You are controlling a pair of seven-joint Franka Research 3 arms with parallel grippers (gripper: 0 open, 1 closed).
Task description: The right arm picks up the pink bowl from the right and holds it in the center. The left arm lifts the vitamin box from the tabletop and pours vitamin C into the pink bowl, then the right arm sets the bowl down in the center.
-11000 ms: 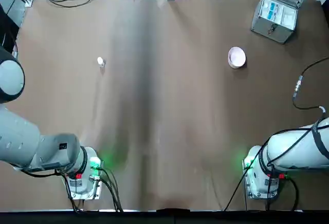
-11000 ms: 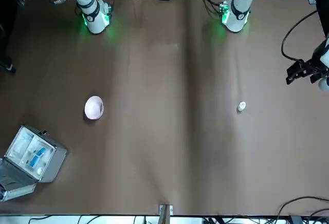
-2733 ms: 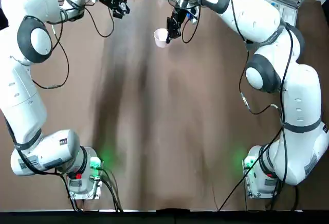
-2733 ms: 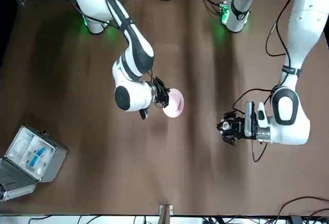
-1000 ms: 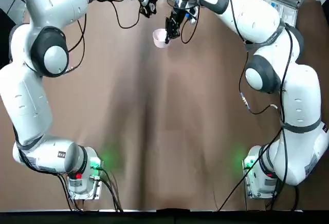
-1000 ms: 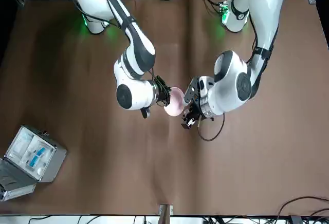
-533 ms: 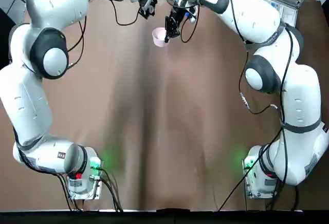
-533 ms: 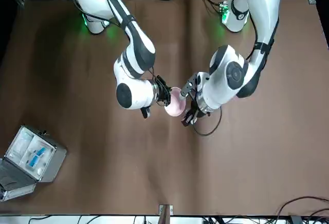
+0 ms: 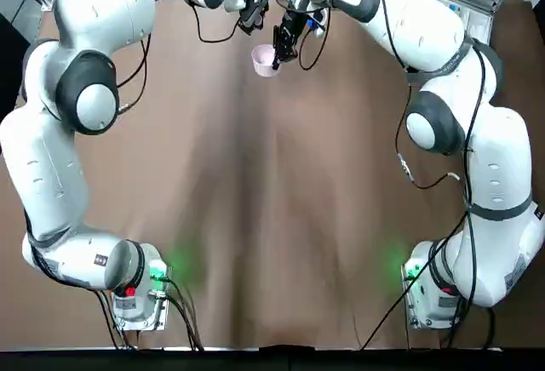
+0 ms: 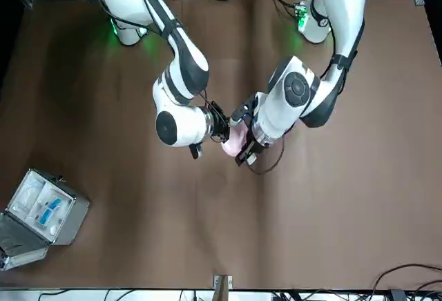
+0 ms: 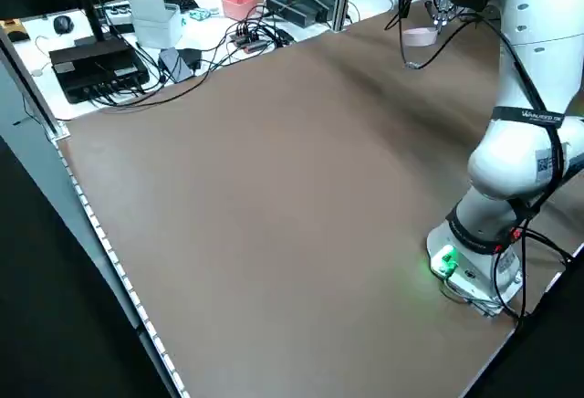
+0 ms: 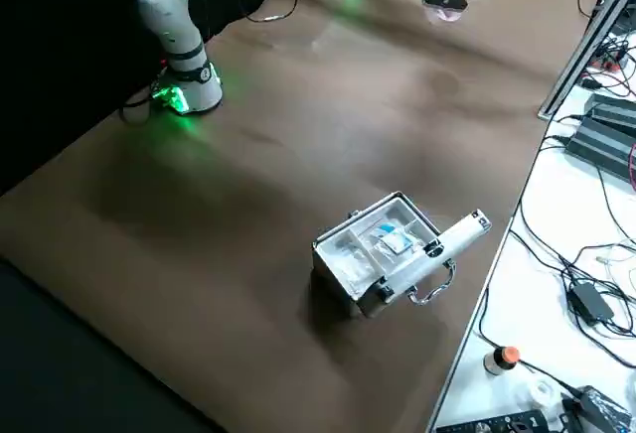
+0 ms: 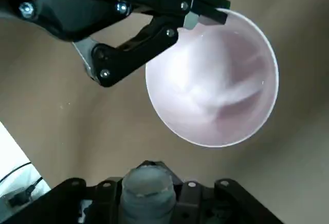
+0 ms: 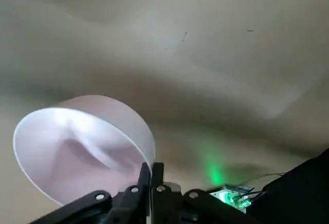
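Two arms: both reach over the far middle of the table [image 9: 255, 218].
Right gripper [image 9: 281, 46]: fingers pinched on the rim of the pink bowl [image 9: 263, 60], holding it above the tabletop.
Pink bowl: raised at the centre, whitish inside showing [image 13: 213, 82].
Left gripper [image 13: 148, 193]: just beside the bowl, clamped around the vitamin box [image 13: 147, 182].
Grey case [image 12: 383, 254]: open, well apart at the right far corner.

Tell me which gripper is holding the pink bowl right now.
The right gripper, pinching the rim of the pink bowl. The left gripper is beside it and carries the vitamin box.
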